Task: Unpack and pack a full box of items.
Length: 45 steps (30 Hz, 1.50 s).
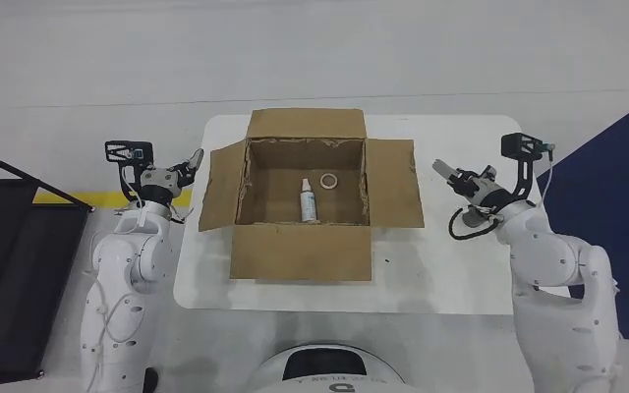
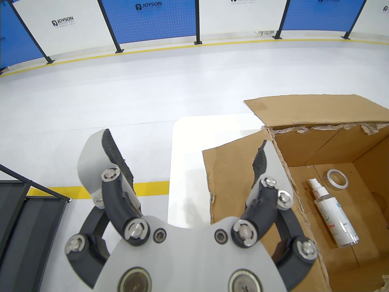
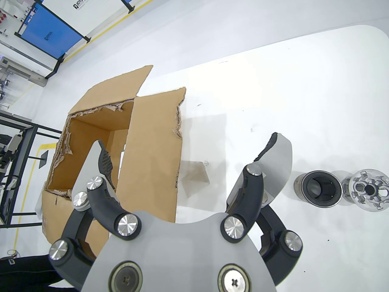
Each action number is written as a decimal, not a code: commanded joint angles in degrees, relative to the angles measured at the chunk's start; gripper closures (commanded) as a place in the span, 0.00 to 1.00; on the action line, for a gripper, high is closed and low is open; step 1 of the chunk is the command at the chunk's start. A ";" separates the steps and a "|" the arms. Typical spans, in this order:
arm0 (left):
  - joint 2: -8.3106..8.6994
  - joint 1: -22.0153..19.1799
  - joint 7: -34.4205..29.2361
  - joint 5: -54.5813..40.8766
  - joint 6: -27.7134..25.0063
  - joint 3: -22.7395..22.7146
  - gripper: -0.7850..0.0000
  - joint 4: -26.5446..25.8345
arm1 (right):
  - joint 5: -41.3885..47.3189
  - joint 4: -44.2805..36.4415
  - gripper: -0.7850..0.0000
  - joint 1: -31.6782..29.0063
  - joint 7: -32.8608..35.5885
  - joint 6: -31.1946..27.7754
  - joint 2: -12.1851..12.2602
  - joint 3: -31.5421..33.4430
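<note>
An open cardboard box stands in the middle of the white table, all its flaps folded outward. On its floor lie a white spray bottle and a small tape ring. My left gripper hovers open and empty just off the table's left edge, beside the box's left flap. From the left wrist view the box, bottle and ring lie past the open gripper. My right gripper is open and empty over the table right of the box.
Two metal parts, a dark-bored cylinder and a toothed hub, rest on the table near my right gripper. A black rack stands on the floor to the left. Bare tabletop lies right of and in front of the box.
</note>
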 commanded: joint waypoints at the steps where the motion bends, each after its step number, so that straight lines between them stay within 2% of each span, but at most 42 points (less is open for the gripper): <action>1: 0.00 0.00 0.00 0.00 0.00 0.00 0.00 0.00 | 0.00 0.00 0.00 0.00 0.00 0.00 0.00 0.00; 7: 0.00 0.00 0.00 0.00 0.00 0.00 0.00 0.00 | 0.21 0.43 0.00 -0.09 -0.17 0.20 -0.01 0.21; 14: 0.00 0.00 0.00 0.00 0.00 0.00 0.00 0.00 | 3.71 8.44 0.00 -1.36 -2.35 8.44 0.24 11.38; 21: 0.00 0.00 0.00 0.00 0.00 0.00 0.00 0.00 | 2.20 16.18 0.00 -1.05 2.48 15.55 1.12 19.36; 24: 0.00 0.00 0.00 0.00 0.00 0.00 0.00 0.00 | 0.32 19.99 0.00 1.21 4.71 18.57 1.50 18.73; 32: 0.00 0.00 0.00 0.00 0.00 0.00 0.00 0.00 | -5.15 26.89 0.00 5.92 9.23 19.37 2.27 13.49; 39: 0.00 0.00 0.00 0.00 0.00 0.00 0.00 0.00 | -6.91 34.01 0.00 11.03 8.98 19.31 2.57 10.12; 45: 0.00 0.00 0.00 0.00 0.00 0.00 0.00 0.00 | -10.07 36.20 0.00 13.12 9.78 19.91 2.83 7.57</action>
